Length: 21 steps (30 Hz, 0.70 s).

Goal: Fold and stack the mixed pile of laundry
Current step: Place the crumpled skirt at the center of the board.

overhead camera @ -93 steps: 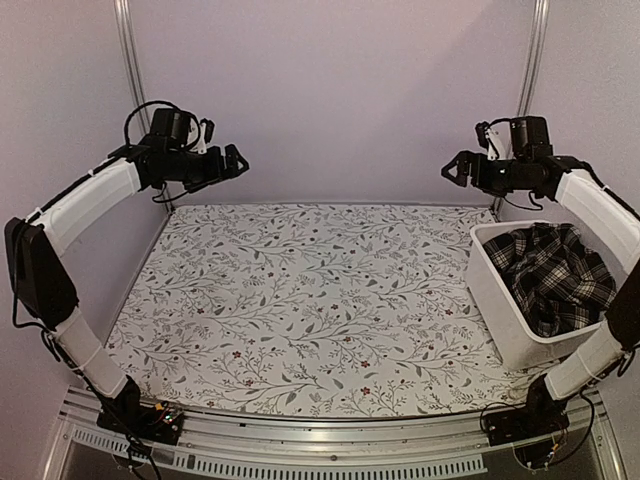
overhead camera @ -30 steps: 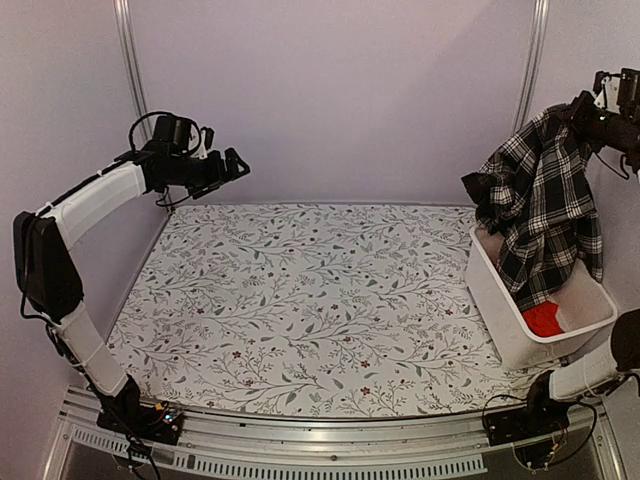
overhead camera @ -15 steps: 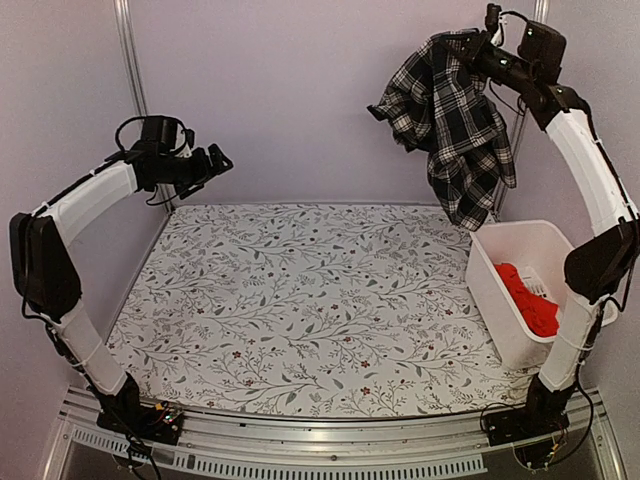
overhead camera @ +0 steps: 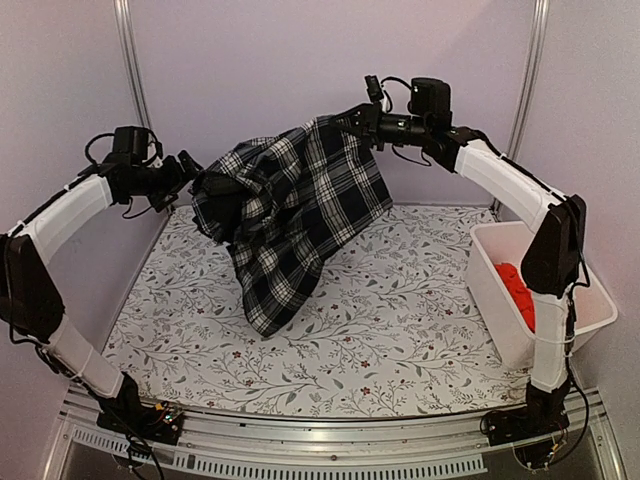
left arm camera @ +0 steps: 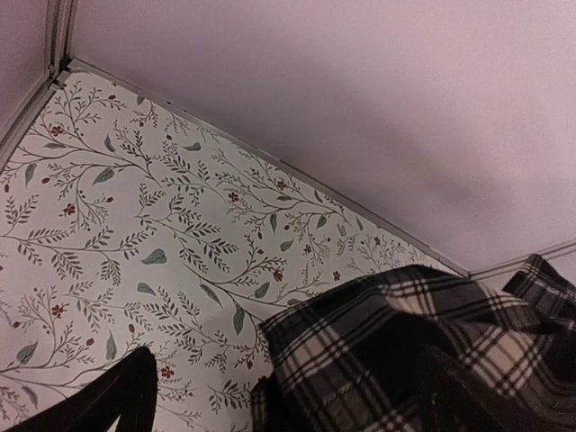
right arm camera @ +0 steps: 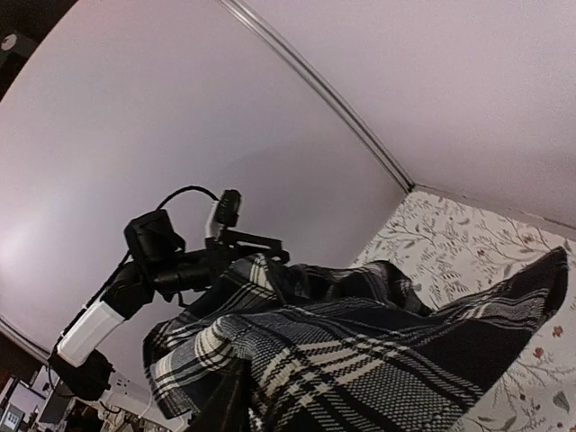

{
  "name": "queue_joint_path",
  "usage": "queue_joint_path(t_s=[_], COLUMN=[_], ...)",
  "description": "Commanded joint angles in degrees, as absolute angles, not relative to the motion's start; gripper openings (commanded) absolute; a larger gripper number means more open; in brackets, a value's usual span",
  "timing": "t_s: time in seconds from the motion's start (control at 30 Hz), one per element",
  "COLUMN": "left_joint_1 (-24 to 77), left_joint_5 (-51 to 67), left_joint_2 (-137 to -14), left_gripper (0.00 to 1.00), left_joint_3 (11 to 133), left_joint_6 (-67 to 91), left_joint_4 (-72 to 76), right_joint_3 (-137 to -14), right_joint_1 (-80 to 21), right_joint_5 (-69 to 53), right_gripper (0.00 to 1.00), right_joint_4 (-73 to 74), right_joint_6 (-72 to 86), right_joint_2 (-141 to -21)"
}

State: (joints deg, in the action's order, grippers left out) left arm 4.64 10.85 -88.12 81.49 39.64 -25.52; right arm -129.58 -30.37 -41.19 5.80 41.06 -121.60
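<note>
At far left, holding the left claw (overhead camera: 185, 170) spread wide and empty, just beside the plaid garment (overhead camera: 290, 215). Over the tabletop (overhead camera: 400, 330), hanging that garment aloft from the right claw (overhead camera: 350, 120); cannot tell whether clenched or letting go, being buried in cloth. Risks dropping it in a heap if released before the left claw bites. Farther right, leaving the red shirt (overhead camera: 515, 290) in the basket (overhead camera: 490, 300). No readable writing.

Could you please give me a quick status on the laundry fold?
Left pincer open, next to plaid shirt. Right pincer holding it aloft over table cover. Red shirt in basket. No obstruction seen.
</note>
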Motion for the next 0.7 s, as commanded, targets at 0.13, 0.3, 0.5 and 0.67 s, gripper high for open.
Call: queue_joint_path(t_s=[0.13,0.3,0.5,0.67], left_joint_1=[4.99,8.49,17.29,24.80], left_joint_5=[12.24,14.78,22.99,21.92], left_joint_2=[-85.31,-86.04,-92.37,-103.91], left_gripper=[1.00,1.00,1.00,1.00], left_joint_3=[77.63,76.93,78.78,88.56], left_joint_6=[36.33,31.28,24.04,19.38], left_joint_4=[-26.67,-28.52,-29.93,-35.60], right_joint_3=[-115.74,-110.64,-99.92,-95.82], right_joint_1=[-22.68,-22.74,-25.16,-26.70], right_joint_5=[-23.22,-19.96,-27.46,-25.09], right_gripper=[0.87,0.88,0.83,0.82], right_joint_4=[38.59,44.51,44.31,48.54], right_joint_6=[16.55,12.13,11.71,12.19], right_joint_2=[-115.18,-113.39,-110.88,-112.69])
